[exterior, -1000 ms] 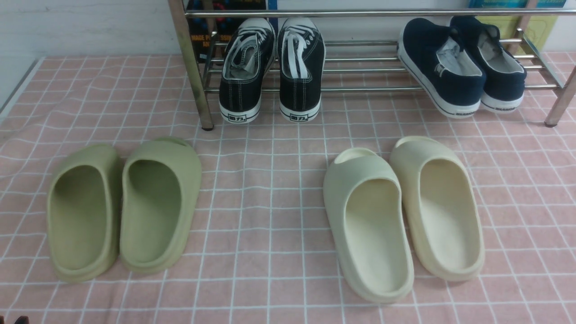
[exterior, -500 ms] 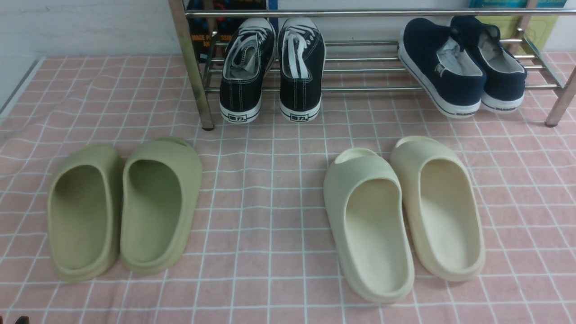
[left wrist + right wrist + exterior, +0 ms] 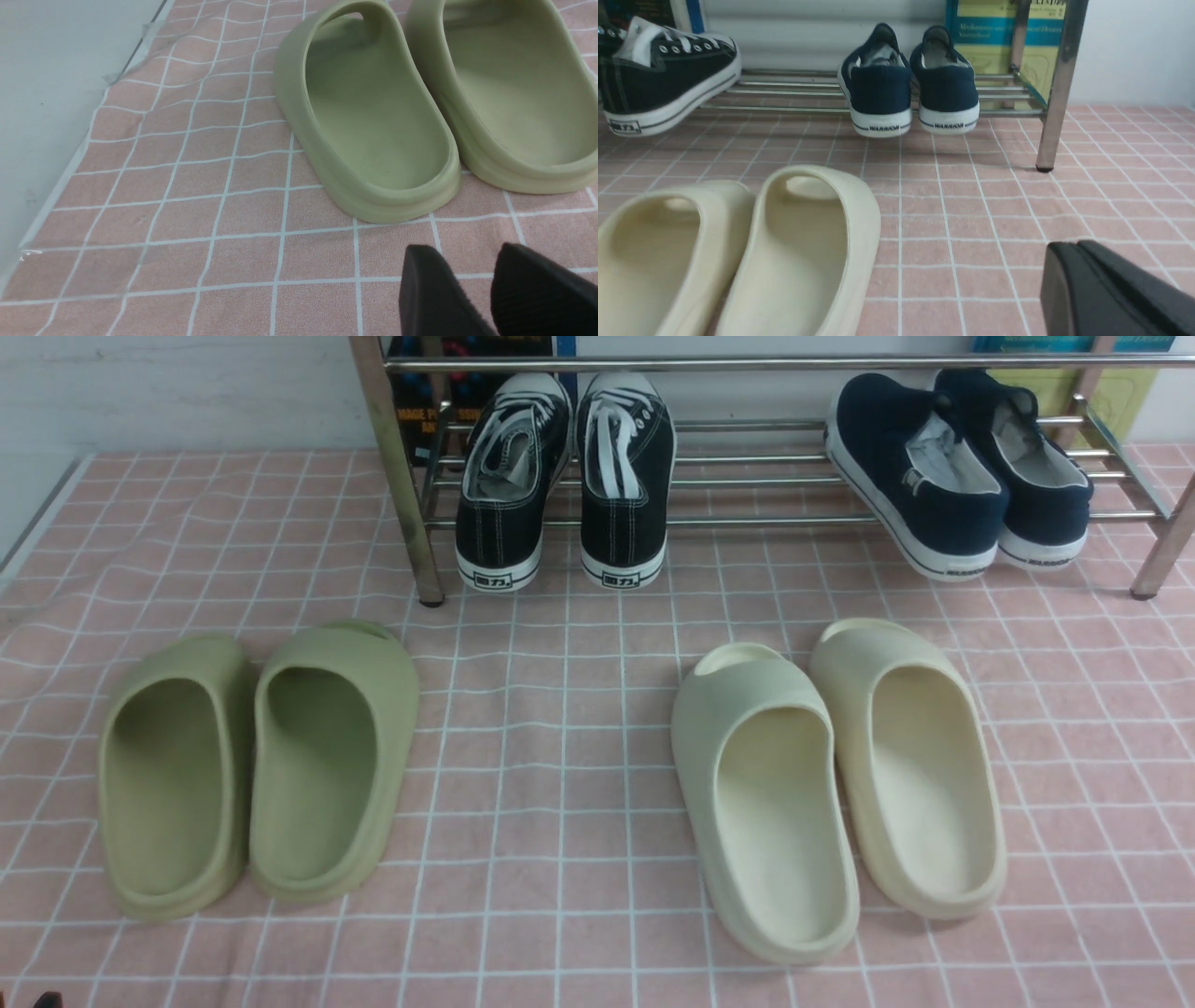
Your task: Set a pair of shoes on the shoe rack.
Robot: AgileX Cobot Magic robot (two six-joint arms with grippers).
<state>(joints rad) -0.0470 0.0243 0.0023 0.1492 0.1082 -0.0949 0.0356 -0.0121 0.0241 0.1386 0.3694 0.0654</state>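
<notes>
The pair of navy slip-on shoes, one point(image 3: 920, 476) beside the other point(image 3: 1032, 457), rests on the right end of the chrome shoe rack point(image 3: 766, 520), heels toward me. Both also show in the right wrist view point(image 3: 880, 91) on the rack bars point(image 3: 784, 85). My left gripper point(image 3: 465, 254) is open and empty, low over the pink cloth behind the heels of the green slides point(image 3: 373, 116). My right gripper point(image 3: 1078, 245) is shut and empty, low over the cloth beside the cream slides point(image 3: 803, 252), well short of the rack.
Black lace-up sneakers point(image 3: 560, 476) sit on the rack's left part. Green slides point(image 3: 261, 765) and cream slides point(image 3: 840, 775) lie on the pink checked cloth point(image 3: 560, 709) in front. Rack legs point(image 3: 397, 476) stand on the cloth. A wall is behind.
</notes>
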